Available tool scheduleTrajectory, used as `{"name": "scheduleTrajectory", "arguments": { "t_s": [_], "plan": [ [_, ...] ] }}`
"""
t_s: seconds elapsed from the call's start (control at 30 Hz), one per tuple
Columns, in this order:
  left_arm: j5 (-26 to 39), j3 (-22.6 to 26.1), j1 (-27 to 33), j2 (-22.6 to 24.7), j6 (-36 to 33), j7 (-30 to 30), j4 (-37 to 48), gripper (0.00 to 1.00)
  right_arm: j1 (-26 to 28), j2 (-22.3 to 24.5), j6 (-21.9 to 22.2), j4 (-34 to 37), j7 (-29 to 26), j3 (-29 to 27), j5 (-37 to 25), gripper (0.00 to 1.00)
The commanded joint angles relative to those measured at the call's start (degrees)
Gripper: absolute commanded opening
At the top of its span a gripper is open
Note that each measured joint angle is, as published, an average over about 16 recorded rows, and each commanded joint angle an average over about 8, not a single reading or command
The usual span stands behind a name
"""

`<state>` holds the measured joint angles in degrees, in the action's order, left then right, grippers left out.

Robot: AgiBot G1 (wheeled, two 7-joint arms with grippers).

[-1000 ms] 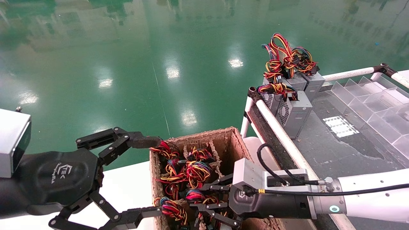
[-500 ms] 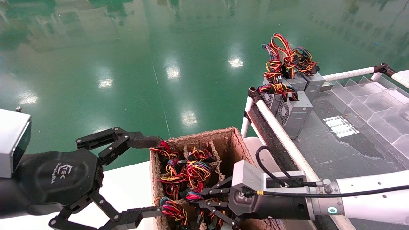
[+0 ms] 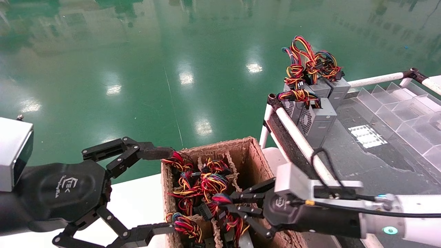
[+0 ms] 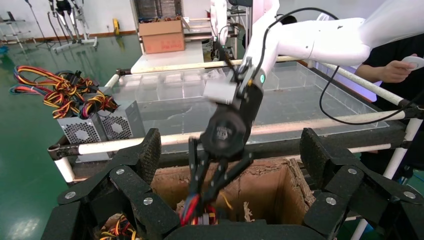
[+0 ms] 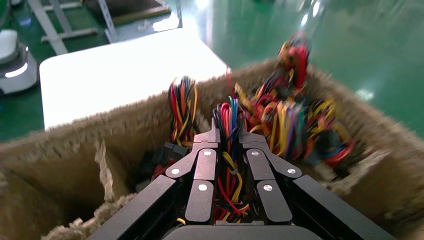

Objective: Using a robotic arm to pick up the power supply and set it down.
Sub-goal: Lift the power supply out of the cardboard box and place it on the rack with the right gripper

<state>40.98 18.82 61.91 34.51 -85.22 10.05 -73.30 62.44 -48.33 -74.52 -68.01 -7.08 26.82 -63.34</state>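
My right gripper point(image 3: 225, 206) reaches into the cardboard box point(image 3: 253, 155) and is shut on the tied red, yellow and black wire bundle point(image 5: 229, 120) of one power supply point(image 3: 222, 201). That unit's grey body is mostly hidden below the fingers. In the left wrist view the right gripper point(image 4: 202, 197) hangs over the box with the coloured wires pinched at its tips. My left gripper point(image 3: 162, 191) stands open beside the box's left wall with nothing between its fingers.
Several more power supplies with wire bundles point(image 3: 206, 179) fill the box's paper partitions. Three grey units point(image 3: 318, 120) stand on the dark table behind a white tube rail point(image 3: 296, 137). Clear plastic dividers point(image 3: 406, 106) line the table's far side. A white surface point(image 3: 137, 203) lies under the left gripper.
The right gripper closed on the wire bundle and drew back to the right and upward, bringing the bundle up with it. The left arm has not moved.
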Motion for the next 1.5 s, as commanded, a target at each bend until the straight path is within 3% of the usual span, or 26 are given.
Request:
{"name": "scheduleTrajectory", "arguments": {
  "t_s": [0.03,0.5,1.07,1.5],
  "plan": [
    [0.0,0.0,0.0,0.0,0.0,0.0,0.0,1.0,-0.7,1.1,-0.1,-1.1,0.1,-0.9,1.4,0.0],
    [0.0,0.0,0.0,0.0,0.0,0.0,0.0,1.0,-0.3,6.7,-0.1,-3.2,-1.9,-7.9,11.2,0.0],
    [-0.1,0.1,0.0,0.0,0.0,0.0,0.0,1.0,12.5,9.3,-3.6,3.8,-3.8,-12.9,17.5,0.0],
    [-0.1,0.1,0.0,0.0,0.1,-0.1,0.0,1.0,17.9,13.9,-4.8,11.7,0.4,-15.4,16.1,0.0]
  ]
}}
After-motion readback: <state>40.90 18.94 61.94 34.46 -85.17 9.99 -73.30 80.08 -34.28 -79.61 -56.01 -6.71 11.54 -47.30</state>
